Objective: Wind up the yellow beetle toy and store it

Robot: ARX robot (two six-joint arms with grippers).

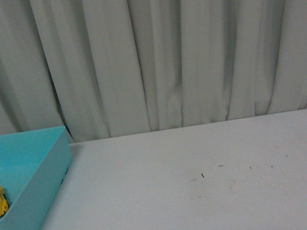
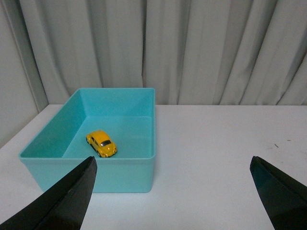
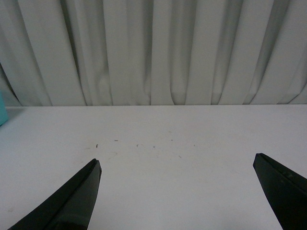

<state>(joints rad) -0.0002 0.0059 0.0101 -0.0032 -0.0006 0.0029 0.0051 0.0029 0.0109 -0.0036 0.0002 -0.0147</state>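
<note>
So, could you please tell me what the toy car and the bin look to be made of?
Car: glossy yellow paint with highlights, over metal or hard plastic; can't tell which. Bin: probably moulded plastic, even turquoise, smooth matte walls, rounded corners.

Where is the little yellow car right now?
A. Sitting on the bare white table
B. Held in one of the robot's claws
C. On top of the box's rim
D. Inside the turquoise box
D. The yellow beetle toy rests on the floor of the turquoise box, and both the left claw and right claw are open and hold nothing.
</note>
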